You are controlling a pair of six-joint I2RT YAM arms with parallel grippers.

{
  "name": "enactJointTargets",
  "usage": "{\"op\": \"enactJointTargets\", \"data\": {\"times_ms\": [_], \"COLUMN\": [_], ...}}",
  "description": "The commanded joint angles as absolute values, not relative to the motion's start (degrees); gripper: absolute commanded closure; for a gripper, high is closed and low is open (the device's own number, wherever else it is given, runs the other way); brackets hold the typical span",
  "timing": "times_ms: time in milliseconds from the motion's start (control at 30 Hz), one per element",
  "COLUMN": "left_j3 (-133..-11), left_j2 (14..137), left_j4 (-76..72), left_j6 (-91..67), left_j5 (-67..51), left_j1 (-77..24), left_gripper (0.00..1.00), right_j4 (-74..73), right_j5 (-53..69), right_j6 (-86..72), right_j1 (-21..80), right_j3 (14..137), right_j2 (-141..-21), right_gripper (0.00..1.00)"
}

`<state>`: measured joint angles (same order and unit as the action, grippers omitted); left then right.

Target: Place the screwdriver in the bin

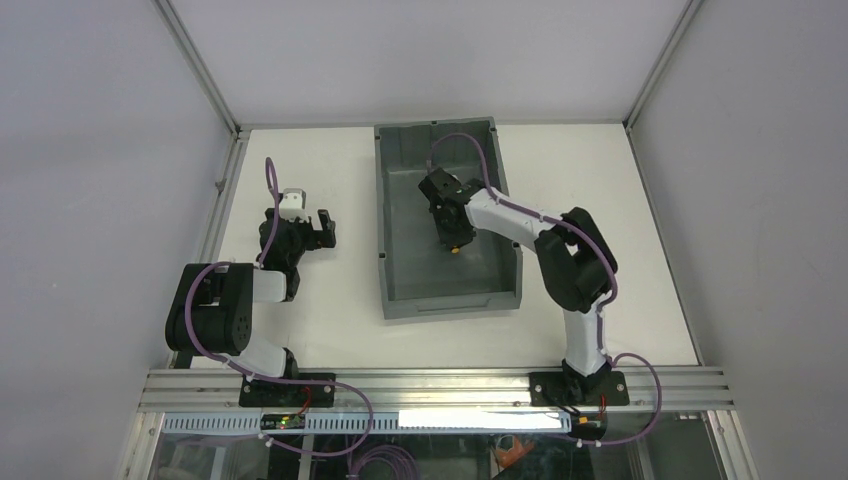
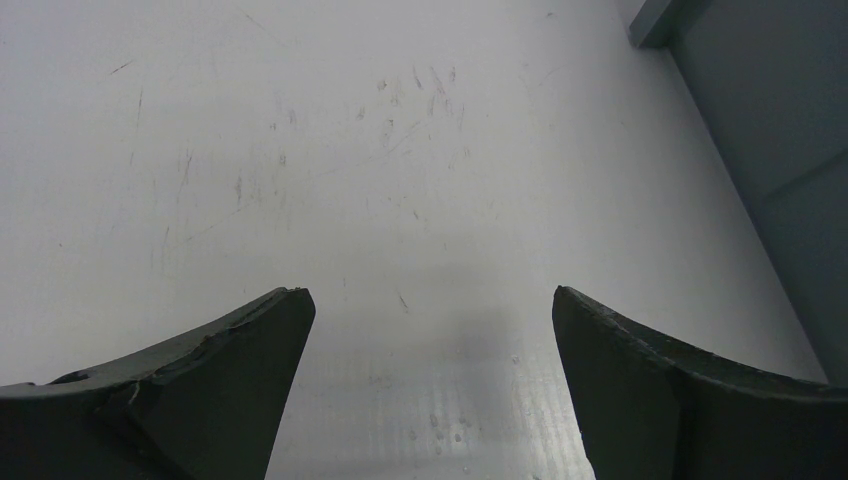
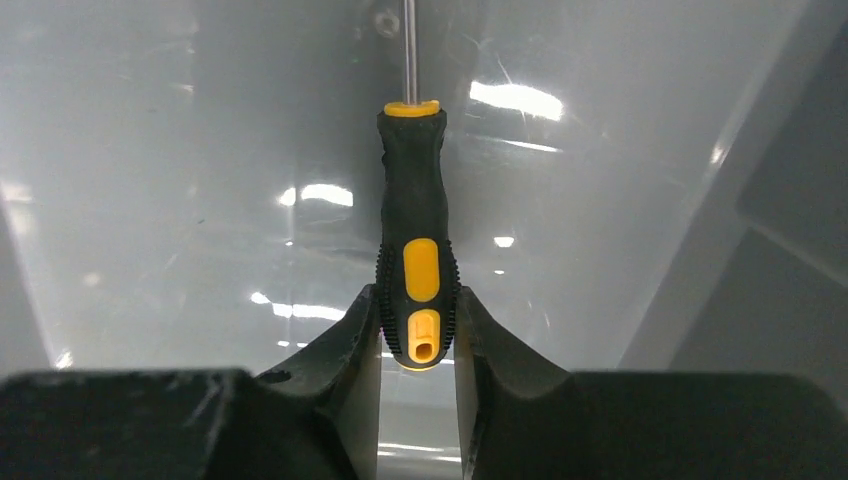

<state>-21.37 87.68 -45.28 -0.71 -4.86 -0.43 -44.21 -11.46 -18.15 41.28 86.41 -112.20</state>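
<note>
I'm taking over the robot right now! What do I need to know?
Left end effector: open, holding nothing, over the table left of the bin.
Right end effector: shut on the screwdriver at the butt of its handle, down between the bin's walls.
Screwdriver: its shaft points away from the fingers into the bin. I cannot tell whether the tip touches the bin.
Done: screwdriver picked up and brought to the bin.
Left: open the right end effector so the screwdriver drops in, then lift that arm out.
</note>
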Motion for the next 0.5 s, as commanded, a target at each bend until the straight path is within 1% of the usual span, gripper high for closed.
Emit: {"op": "enactJointTargets", "data": {"times_ms": [0,67,100,167,200,233,267,300,467], "left_j3": [-21.4,-21.4,-21.4,-21.4,-21.4,-21.4,-21.4,-21.5,-21.4], "left_j2": [86.5,86.5,86.4,86.5,86.4,86.4,86.5,86.5,86.4], "left_j4": [-47.2,-47.2,-47.2,-47.2,-47.2,-47.2,-47.2,-47.2,-47.2], "left_j6": [-1.0,-1.0,-1.0,-1.0,-1.0,-1.0,-1.0,-1.0,-1.0], "left_j5": [-5.7,-5.7,-5.7,-5.7,-5.6,-5.7,-5.7,-5.7,-5.7], "left_j1": [-0.8,-0.8,-0.8,-0.8,-0.8,-0.8,-0.8,-0.8,-0.8], "left_gripper": [0.0,0.0,0.0,0.0,0.0,0.0,0.0,0.0,0.0], "right_j4": [-38.2,-38.5,-38.9,-40.3,-41.7,-43.5,-45.6,-47.2,-51.4], "right_j5": [-13.5,-13.4,-13.4,-12.9,-12.9,-13.3,-14.2,-15.1,-18.9], "right_j6": [-21.6,-21.7,-21.5,-21.1,-20.8,-20.6,-20.5,-20.0,-17.0], "right_j1": [41.6,41.7,41.7,41.8,41.8,41.8,41.8,41.8,40.4], "right_j3": [85.7,86.1,86.5,88.1,89.5,91.3,93.4,95.5,101.9], "right_j2": [-112.3,-112.1,-111.5,-110.1,-109.3,-108.5,-107.6,-106.6,-100.0], "right_gripper": [0.75,0.58,0.47,0.3,0.26,0.19,0.03,0.01,0.01]}}
